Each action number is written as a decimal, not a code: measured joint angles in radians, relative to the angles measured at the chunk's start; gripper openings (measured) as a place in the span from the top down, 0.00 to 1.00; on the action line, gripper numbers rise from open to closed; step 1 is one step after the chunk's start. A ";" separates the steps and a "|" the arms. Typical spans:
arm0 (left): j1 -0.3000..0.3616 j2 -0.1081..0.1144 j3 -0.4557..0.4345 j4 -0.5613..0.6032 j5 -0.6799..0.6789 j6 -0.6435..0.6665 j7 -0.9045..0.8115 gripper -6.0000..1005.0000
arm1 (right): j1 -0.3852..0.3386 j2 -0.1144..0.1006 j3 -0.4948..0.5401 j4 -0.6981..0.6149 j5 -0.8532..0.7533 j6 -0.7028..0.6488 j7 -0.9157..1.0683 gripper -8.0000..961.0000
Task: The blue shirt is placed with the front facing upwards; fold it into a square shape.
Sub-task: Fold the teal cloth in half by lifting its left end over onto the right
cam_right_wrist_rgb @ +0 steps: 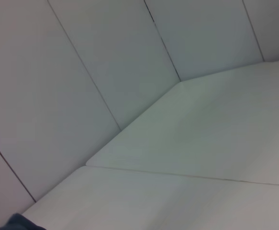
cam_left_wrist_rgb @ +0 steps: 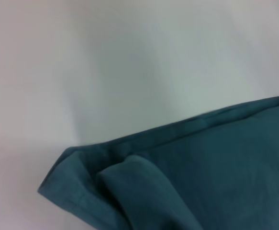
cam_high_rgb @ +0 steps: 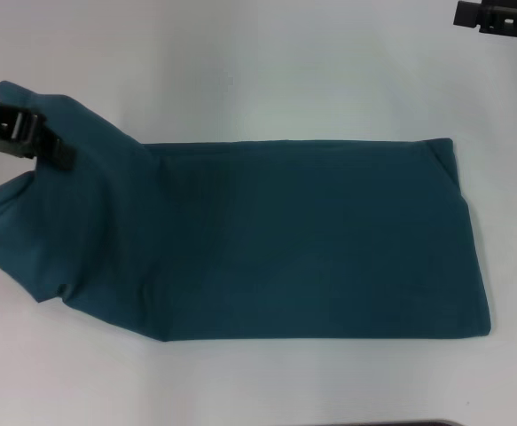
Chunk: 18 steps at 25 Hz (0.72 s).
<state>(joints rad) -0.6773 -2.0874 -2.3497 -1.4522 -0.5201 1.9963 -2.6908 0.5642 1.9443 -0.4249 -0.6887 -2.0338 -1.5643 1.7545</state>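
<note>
The blue shirt [cam_high_rgb: 311,240] lies on the white table [cam_high_rgb: 258,80] as a long teal band running left to right, plain side up, no lettering showing. Its right end lies flat with a small turned-in corner at the far right. Its left end is raised off the table and hangs in loose folds from my left gripper [cam_high_rgb: 56,149], which is shut on the cloth at the far left. The left wrist view shows a hemmed corner of the shirt [cam_left_wrist_rgb: 216,172] with a fold beside it. My right gripper [cam_high_rgb: 475,14] is parked at the far right corner, away from the shirt.
White tabletop surrounds the shirt on all sides. In the right wrist view, wall panels [cam_right_wrist_rgb: 106,57] rise behind the table's far edge [cam_right_wrist_rgb: 144,112], and a sliver of teal cloth [cam_right_wrist_rgb: 15,224] shows at one corner. A dark strip [cam_high_rgb: 400,423] lies along the near edge.
</note>
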 joint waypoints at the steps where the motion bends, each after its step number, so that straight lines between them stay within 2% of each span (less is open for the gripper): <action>1: 0.002 0.004 -0.008 0.004 0.001 0.000 0.004 0.93 | 0.001 0.000 0.000 0.000 0.000 0.001 0.000 0.02; 18: 0.024 0.074 -0.089 0.066 0.006 -0.001 0.039 0.93 | 0.014 0.005 -0.002 0.000 0.000 -0.001 0.010 0.02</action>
<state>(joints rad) -0.6535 -2.0136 -2.4390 -1.3865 -0.5138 1.9952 -2.6518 0.5785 1.9495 -0.4265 -0.6888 -2.0341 -1.5653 1.7643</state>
